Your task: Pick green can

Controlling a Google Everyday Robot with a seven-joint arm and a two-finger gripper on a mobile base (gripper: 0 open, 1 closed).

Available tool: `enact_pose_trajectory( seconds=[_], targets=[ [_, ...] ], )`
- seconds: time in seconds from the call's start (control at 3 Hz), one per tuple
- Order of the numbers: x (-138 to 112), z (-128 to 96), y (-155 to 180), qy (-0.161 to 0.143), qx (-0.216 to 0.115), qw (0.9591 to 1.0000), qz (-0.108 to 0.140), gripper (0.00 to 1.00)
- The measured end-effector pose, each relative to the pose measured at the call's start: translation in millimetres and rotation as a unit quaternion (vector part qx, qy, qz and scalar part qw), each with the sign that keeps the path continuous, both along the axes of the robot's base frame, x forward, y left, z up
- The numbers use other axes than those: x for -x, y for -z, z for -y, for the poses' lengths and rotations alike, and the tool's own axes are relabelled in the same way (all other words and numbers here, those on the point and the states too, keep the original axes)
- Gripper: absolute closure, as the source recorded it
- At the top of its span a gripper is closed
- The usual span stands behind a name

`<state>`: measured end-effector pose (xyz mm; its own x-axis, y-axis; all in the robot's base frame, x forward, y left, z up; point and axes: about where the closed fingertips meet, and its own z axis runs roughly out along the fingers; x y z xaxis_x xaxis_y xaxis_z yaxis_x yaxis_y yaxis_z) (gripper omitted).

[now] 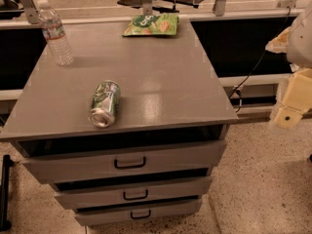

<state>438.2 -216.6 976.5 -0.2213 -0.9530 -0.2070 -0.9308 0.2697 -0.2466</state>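
The green can [104,104] lies on its side near the front left of the grey cabinet top [161,77], its silver end facing the front edge. My gripper [292,99] is at the far right of the view, off the cabinet's right side and well away from the can, with nothing seen in it.
A clear water bottle [55,32] stands at the back left corner. A flat green snack bag [151,24] lies at the back edge. Three drawers [130,164] with dark handles are below the top. A cable [248,77] hangs at the right. Speckled floor surrounds the cabinet.
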Motion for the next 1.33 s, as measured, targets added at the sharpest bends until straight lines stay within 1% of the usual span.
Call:
enact_pose_trajectory(
  seconds=[0.33, 0.67, 1.0, 1.33],
  targets=[
    [0.0, -0.1, 0.0, 0.000, 0.000, 1.0000, 0.000, 0.00],
    [-9.9, -20.6, -0.7, -0.042, -0.016, 0.9989, 0.009, 0.00],
    [-23.1, -68.3, -1.5, -0.128, -0.038, 0.9905, 0.034, 0.00],
    [-25.3, -127.4, -2.0, -0.232, -0.051, 0.9697, 0.057, 0.00]
  ],
)
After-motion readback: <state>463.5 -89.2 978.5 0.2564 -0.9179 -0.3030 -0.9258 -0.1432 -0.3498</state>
